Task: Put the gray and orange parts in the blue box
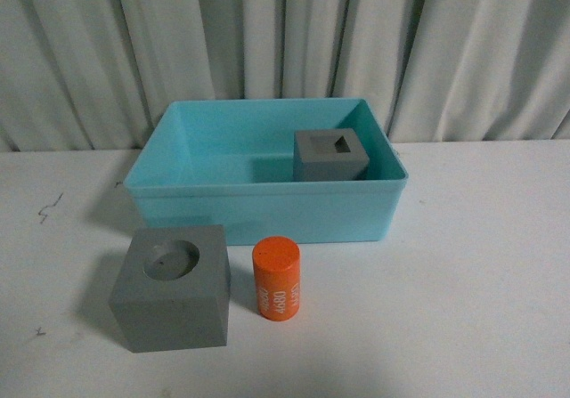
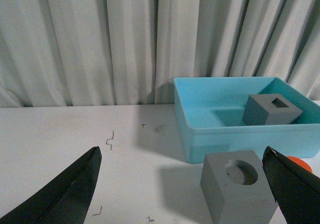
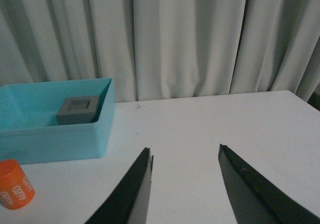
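Note:
The blue box (image 1: 267, 209) stands at the back middle of the white table. A gray cube with a square recess (image 1: 330, 155) sits inside it at the right. A gray cube with a round recess (image 1: 173, 288) and an upright orange cylinder (image 1: 276, 280) with white lettering stand on the table in front of the box. Neither gripper shows in the front view. My left gripper (image 2: 182, 156) is open and empty, with the round-recess cube (image 2: 240, 191) just ahead of it by one finger. My right gripper (image 3: 185, 154) is open and empty over bare table, away from the box (image 3: 55, 134) and cylinder (image 3: 15, 184).
A pleated grey curtain (image 1: 285, 42) hangs behind the table. Small dark marks (image 2: 110, 141) lie on the tabletop left of the box. White tabletop (image 3: 225, 119) stretches to the right of the box.

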`<action>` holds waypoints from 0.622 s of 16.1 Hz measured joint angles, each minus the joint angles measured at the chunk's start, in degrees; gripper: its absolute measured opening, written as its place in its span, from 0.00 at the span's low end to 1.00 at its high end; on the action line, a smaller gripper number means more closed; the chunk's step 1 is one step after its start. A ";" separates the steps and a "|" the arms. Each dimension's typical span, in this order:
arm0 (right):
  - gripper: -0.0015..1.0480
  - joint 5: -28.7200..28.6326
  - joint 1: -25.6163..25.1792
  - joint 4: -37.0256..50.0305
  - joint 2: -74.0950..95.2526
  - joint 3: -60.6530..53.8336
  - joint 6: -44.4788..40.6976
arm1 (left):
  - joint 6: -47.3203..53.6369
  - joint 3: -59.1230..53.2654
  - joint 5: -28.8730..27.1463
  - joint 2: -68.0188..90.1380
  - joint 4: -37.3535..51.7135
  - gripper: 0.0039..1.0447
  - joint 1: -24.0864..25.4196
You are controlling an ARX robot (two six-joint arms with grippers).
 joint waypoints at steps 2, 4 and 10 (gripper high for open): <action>0.61 0.00 0.00 0.00 0.00 0.00 0.00 | 0.00 0.00 0.00 0.00 0.00 0.94 0.00; 0.83 -0.02 0.00 0.00 0.00 0.00 0.00 | 0.00 0.00 0.00 0.00 0.00 0.94 0.00; 0.94 -0.02 0.00 0.00 0.00 0.00 0.00 | 0.00 0.00 0.00 0.00 0.00 0.94 0.00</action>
